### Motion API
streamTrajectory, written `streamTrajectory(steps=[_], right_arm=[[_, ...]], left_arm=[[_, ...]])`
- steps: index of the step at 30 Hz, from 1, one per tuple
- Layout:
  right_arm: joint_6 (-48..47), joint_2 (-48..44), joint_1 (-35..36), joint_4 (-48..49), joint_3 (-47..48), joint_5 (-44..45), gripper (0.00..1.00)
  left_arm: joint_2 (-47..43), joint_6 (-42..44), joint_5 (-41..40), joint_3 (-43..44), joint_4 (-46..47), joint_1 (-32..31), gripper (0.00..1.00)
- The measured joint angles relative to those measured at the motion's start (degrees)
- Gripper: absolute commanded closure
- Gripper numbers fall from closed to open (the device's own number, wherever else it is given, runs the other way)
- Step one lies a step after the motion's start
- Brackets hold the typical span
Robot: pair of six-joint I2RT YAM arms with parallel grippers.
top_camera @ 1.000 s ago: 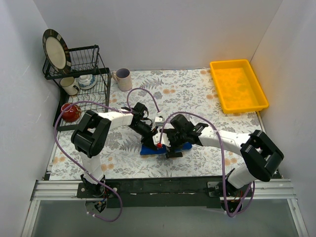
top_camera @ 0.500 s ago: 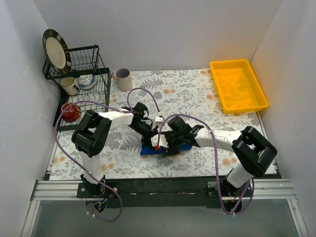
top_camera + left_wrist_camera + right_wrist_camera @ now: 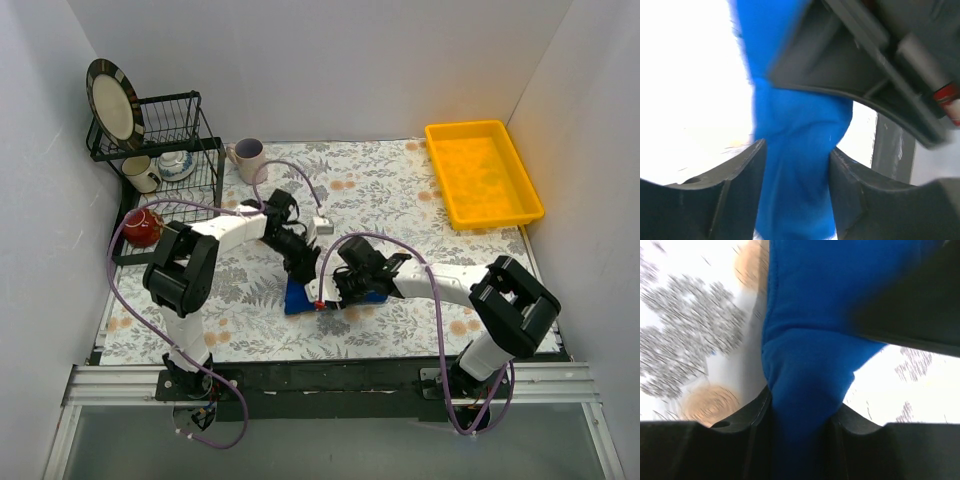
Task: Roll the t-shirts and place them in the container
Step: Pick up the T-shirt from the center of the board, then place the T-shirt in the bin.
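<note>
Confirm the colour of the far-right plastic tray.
Yellow-orange rectangular plastic tray; best in top external view.

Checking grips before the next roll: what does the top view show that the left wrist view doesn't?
Only the top view: the yellow tray, dish rack, mug and floral cloth. Only the left wrist view: the left gripper opening around a bunched fold, fabric filling the gap between its fingers. Both: the blue t-shirt and part of the right arm beside it.

Floral table (image 3: 400,205): t-shirt (image 3: 297,298), mug (image 3: 249,159), dish rack (image 3: 206,132), yellow tray (image 3: 470,128)
</note>
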Motion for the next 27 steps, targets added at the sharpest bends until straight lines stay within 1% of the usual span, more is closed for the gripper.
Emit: streamTrajectory(steps=[2,6,11,15,18,22,27], right_arm=[[-0.28,-0.9,-0.7,-0.42,-0.15,2.36,0.99],[-1.22,-3.61,-3.28,-5.14,-0.11,4.5,0.99],[-2.21,-6.1,-9.35,-10.12,2.01,7.3,0.99],[-2.16,-6.1,-17.27,-10.47,5.55,9.68,0.99],[-1.38,-4.9,-24.17,-9.4,9.57,11.32,0.99],[0.5,0.24,-32.65,-6.47,17.25,13.27,0.99],[3.91,7.87,-41.27,-0.37,25.86,17.27,0.99]], left_arm=[[-0.24,-2.4,-1.29,5.51,-1.22,2.05,0.49],[-3.13,-7.52,-3.52,16.13,1.49,7.91,0.47],[-9.07,-11.17,-4.85,21.2,3.72,14.62,0.46],[-10.73,-12.94,-5.31,20.87,4.57,17.33,0.46],[-10.8,-14.03,-5.68,17.55,5.2,18.32,0.46],[-10.8,-14.75,-5.79,13.73,4.48,18.38,0.46],[-10.8,-14.62,-5.95,12.94,3.32,18.36,0.46]])
